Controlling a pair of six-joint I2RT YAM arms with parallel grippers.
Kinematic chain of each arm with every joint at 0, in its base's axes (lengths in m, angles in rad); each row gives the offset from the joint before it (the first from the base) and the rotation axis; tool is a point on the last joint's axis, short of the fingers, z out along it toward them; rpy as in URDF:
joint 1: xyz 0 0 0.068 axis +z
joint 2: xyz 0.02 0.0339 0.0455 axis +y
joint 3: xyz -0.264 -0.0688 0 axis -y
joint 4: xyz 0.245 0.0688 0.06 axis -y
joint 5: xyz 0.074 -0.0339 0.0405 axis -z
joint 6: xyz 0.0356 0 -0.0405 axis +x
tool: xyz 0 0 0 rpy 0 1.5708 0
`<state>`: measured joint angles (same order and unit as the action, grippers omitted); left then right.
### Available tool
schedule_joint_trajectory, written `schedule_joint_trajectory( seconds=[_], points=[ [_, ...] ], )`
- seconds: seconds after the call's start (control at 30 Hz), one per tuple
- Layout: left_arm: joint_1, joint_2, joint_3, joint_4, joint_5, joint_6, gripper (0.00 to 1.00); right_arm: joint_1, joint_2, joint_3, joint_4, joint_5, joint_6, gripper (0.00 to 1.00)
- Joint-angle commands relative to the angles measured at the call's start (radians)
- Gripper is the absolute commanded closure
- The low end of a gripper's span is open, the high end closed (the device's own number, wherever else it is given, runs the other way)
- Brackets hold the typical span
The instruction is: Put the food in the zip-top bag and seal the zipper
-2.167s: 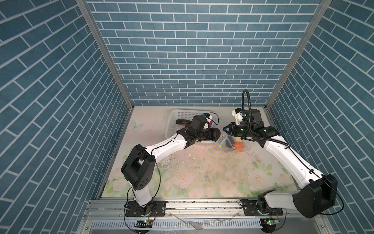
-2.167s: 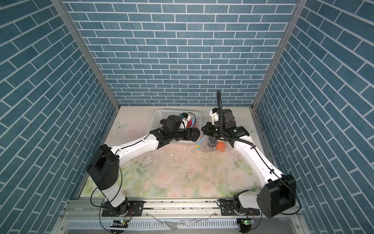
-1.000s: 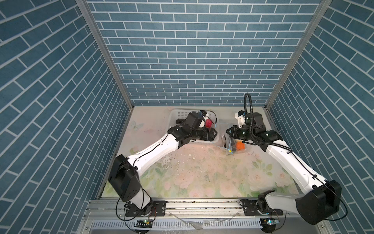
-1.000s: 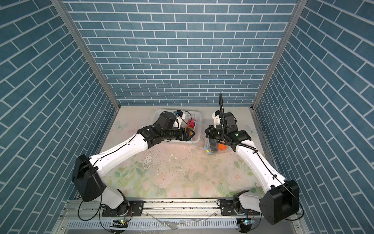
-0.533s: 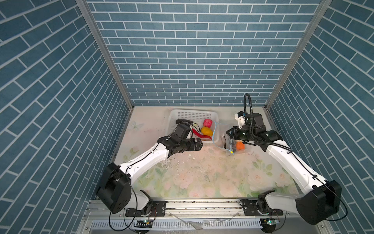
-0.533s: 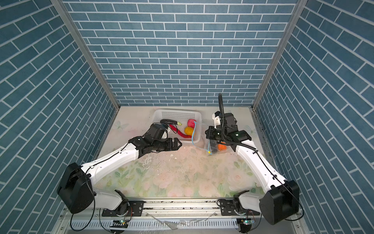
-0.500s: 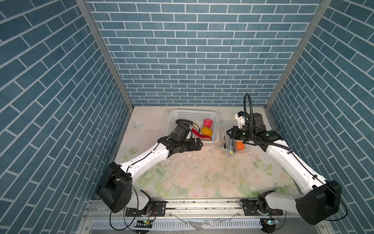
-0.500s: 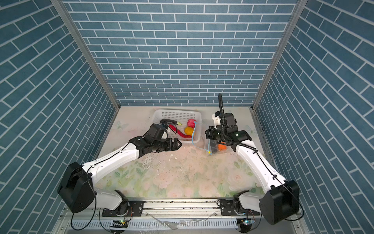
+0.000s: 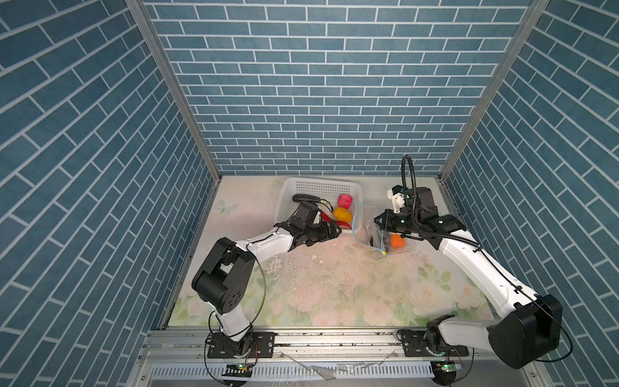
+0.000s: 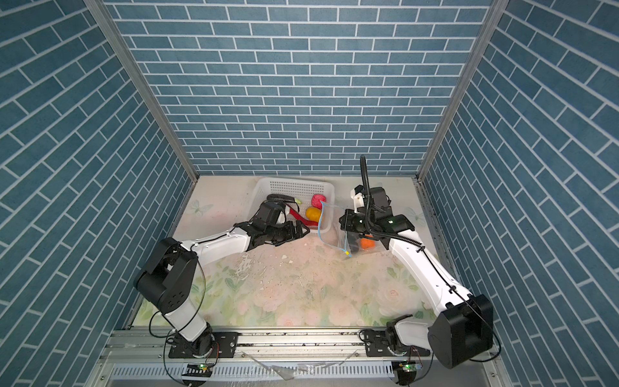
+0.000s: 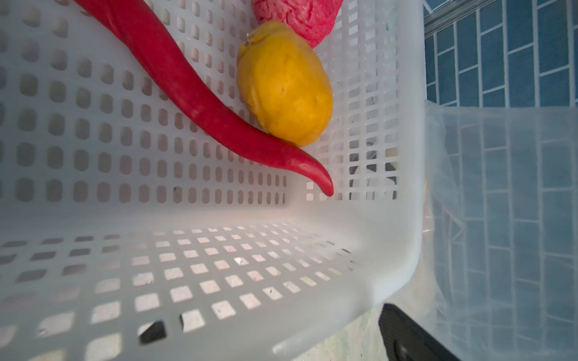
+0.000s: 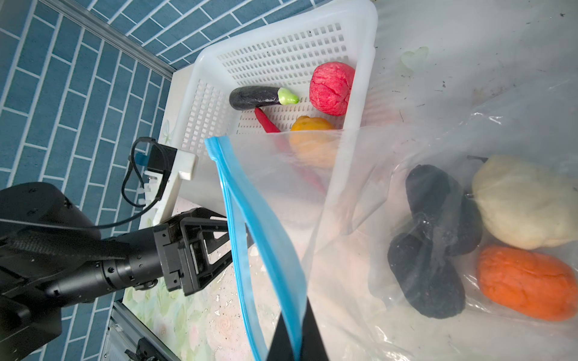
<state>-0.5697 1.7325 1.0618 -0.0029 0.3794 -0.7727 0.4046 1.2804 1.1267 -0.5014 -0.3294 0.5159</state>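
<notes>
- Left gripper of mine stood wide open and empty, just outside the near right corner of the white basket and close to the bag's mouth.
- My right gripper was pinched tight on the blue zipper, holding that edge of the clear bag up off the table.
- The bag sat just beside the basket's right wall, its mouth gaping toward my left gripper.
- The zipper was not sealed, and its yellow tab hung at the low end near the table.
- Inside the bag lay the black lumps, a cream piece and an orange piece, bunched together.
- In the basket I saw a pink piece and a yellow-orange piece touching it.
- A red chilli lay there too, with the yellow-orange piece resting on its thin end.
- A dark eggplant with a green cap lay farther back in the basket.
</notes>
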Motion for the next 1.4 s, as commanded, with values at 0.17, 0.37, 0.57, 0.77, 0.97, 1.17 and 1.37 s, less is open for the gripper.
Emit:
schedule_joint_trajectory(
  seconds=[0.17,0.37,0.57,0.77,0.97,1.17,1.37],
  points=[
    [0.007,0.127,0.115,0.19,0.067,-0.05,0.01,-0.004,-0.018,0.007,-0.044,0.006,-0.019,1.0],
    [0.002,0.188,0.171,0.222,0.058,-0.055,0.01,-0.004,-0.026,0.01,-0.049,0.007,-0.017,1.0],
    [-0.001,0.241,0.201,0.278,0.045,-0.056,0.02,-0.004,-0.039,0.003,-0.054,0.01,-0.013,1.0],
    [-0.002,0.287,0.258,0.307,0.043,-0.056,0.04,-0.004,-0.04,0.007,-0.073,0.018,-0.014,1.0],
    [0.005,0.127,0.127,0.245,0.003,-0.012,0.1,-0.005,-0.034,0.004,-0.056,0.014,-0.002,1.0],
    [-0.011,-0.119,0.011,0.077,-0.014,0.086,0.17,-0.004,-0.033,-0.021,-0.005,-0.005,0.006,1.0],
    [-0.129,-0.224,0.033,-0.009,-0.003,0.156,0.19,-0.005,-0.039,-0.041,0.024,-0.019,0.001,1.0]
  ],
)
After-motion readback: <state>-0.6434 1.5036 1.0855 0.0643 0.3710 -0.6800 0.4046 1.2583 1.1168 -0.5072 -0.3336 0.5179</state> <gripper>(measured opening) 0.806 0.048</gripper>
